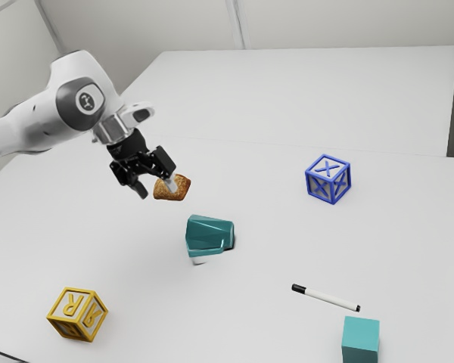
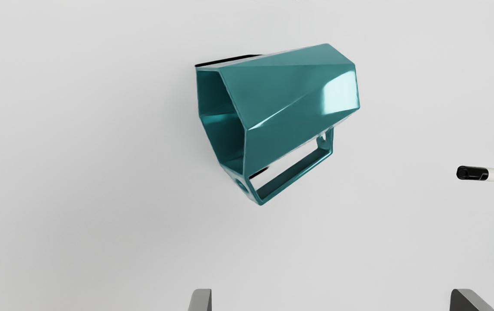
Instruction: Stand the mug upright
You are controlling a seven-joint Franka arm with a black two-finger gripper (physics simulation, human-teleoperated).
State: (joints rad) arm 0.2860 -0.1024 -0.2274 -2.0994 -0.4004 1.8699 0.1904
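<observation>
Exterior view: mug point(image 1: 210, 233) on its side on the worktop point(image 1: 136, 249), between 4 and 5 o'clock from the jaws, which stand apart, empty. Long axis roughly 9–3, mouth point(image 2: 224, 123) toward 9, handle point(image 2: 294, 176) toward 6. Surface flat, pale. Bread point(image 1: 181, 187) toward 11; tipping room looks adequate.

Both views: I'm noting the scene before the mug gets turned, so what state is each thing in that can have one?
Mug: lying on its side, not upright; mouth uncovered, inside only partly visible.
Pen: lying on its side on the table, black cap apparently on.
Tool: open, fingers wide apart, nothing held.
</observation>
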